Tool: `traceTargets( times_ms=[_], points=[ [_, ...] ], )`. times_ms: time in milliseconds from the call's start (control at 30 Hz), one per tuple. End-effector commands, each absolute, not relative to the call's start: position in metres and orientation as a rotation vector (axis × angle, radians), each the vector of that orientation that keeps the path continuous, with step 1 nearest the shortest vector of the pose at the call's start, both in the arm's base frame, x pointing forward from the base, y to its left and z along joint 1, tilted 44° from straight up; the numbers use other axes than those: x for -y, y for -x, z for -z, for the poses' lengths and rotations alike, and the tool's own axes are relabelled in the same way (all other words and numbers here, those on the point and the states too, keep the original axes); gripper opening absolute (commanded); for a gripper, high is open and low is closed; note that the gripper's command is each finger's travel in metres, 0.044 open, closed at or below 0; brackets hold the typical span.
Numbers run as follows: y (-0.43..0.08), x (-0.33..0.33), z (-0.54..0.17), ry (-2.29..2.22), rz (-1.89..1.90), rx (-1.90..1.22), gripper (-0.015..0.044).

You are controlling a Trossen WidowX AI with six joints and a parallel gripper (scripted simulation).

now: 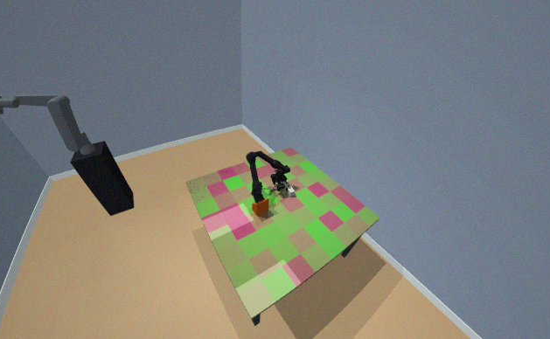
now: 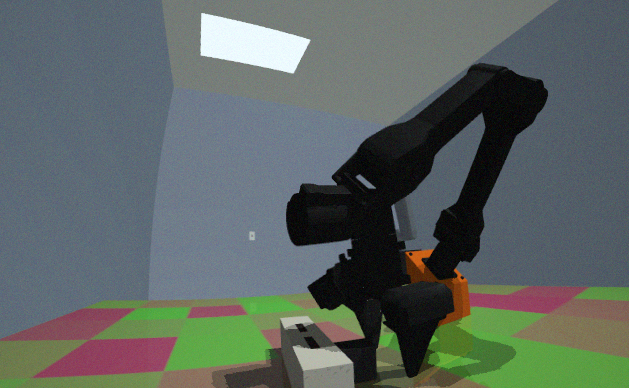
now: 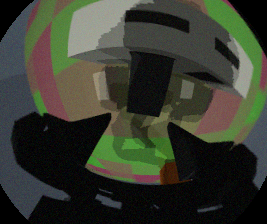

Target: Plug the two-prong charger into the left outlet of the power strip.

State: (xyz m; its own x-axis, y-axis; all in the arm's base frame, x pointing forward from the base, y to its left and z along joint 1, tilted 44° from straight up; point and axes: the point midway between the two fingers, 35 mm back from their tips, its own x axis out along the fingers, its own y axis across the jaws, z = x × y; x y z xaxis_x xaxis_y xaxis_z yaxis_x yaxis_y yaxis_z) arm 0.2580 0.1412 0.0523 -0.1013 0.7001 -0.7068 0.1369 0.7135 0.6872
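Note:
The power strip point(image 1: 291, 192) point(image 2: 328, 376) point(image 3: 86, 32) is a pale block with dark slots, standing on the table. The charger point(image 2: 362, 359) point(image 3: 150, 82) is a black block set against the strip's side that faces the arm's base. No prongs show, and the joint between charger and strip is too dark to tell how deep they sit. My gripper point(image 2: 392, 360) point(image 3: 140, 120) is open and empty, low over the table. In the wrist view its two black fingertips stand apart, either side of the charger's near end. In the top view the charger is too small to make out.
The arm's orange base point(image 1: 261, 207) point(image 2: 456, 295) point(image 3: 169, 173) stands behind the gripper on the patchwork table point(image 1: 275, 236). A grey arm on a black pedestal point(image 1: 105, 181) stands on the floor, away from the table.

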Motion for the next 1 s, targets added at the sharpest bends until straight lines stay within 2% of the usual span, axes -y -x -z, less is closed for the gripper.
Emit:
traceTargets(
  times_ms=[0,500,967],
  points=[
    [-0.254,-0.141,-0.054,-0.690,-0.543,-1.624,0.0440],
    [-0.242,-0.140,-0.054,-0.683,-0.511,-1.608,0.0440],
    [-0.263,-0.086,-0.109,-0.866,-0.018,-0.961,0.0440]
  ],
)
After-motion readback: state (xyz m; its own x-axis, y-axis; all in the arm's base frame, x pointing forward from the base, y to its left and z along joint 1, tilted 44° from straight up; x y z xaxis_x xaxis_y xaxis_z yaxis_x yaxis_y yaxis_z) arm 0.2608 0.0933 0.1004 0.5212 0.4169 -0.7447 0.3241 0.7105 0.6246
